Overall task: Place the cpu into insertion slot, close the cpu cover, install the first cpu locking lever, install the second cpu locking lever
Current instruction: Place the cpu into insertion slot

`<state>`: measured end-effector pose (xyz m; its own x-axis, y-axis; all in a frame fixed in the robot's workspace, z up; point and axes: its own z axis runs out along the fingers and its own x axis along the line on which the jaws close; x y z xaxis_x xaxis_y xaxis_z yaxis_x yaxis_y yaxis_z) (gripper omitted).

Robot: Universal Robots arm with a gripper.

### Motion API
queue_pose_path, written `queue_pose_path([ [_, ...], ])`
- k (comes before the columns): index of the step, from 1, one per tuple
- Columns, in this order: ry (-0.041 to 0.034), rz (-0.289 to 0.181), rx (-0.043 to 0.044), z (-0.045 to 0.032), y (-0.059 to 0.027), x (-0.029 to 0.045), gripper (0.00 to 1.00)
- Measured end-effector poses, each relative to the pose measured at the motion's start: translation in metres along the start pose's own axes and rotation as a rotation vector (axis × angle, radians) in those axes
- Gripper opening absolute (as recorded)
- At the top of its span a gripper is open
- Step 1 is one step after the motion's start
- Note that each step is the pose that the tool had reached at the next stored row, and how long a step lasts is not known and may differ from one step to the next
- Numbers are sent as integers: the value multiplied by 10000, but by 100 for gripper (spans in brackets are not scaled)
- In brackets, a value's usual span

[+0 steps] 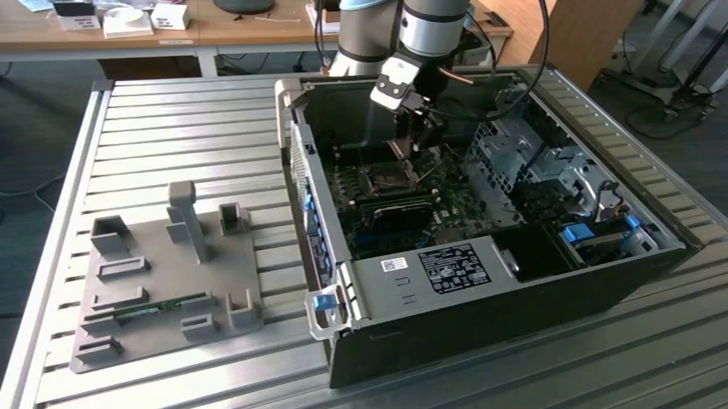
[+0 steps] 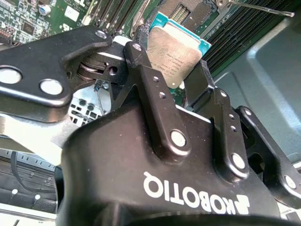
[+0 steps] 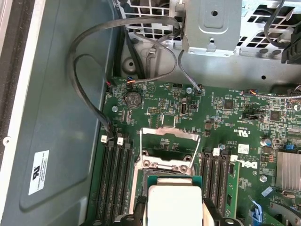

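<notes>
My gripper point(image 2: 170, 66) is shut on the cpu point(image 2: 176, 44), a small square chip with a silvery top and green edge, one black finger on each side. In the first wrist view the cpu point(image 3: 174, 197) hangs over the motherboard, covering most of the socket beneath it. The insertion slot point(image 2: 188, 9) shows its dark centre just beyond the chip. The cpu cover point(image 3: 169, 135) stands open as a silvery frame, with thin wire levers point(image 3: 141, 148) raised at its sides. In the exterior view the gripper point(image 1: 413, 132) reaches down into the case above the slot point(image 1: 381, 176).
The open black computer case point(image 1: 489, 290) lies on a slatted metal table point(image 1: 182, 128). Black memory slots point(image 3: 117, 179) flank the socket. Grey cables point(image 3: 89, 80) loop along the case wall. A metal drive cage point(image 1: 523, 153) stands close by. A grey fixture tray point(image 1: 159, 281) sits at the exterior view's left.
</notes>
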<state>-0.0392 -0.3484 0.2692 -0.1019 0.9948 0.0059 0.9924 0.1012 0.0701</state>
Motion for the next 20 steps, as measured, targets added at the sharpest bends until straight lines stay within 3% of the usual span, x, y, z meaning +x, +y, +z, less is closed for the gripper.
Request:
queue_pose_path([
  [13, -83, 1188, -7, 7, -1, 0, 54],
  [20, -89, 1261, -8, 7, -6, 1, 54],
])
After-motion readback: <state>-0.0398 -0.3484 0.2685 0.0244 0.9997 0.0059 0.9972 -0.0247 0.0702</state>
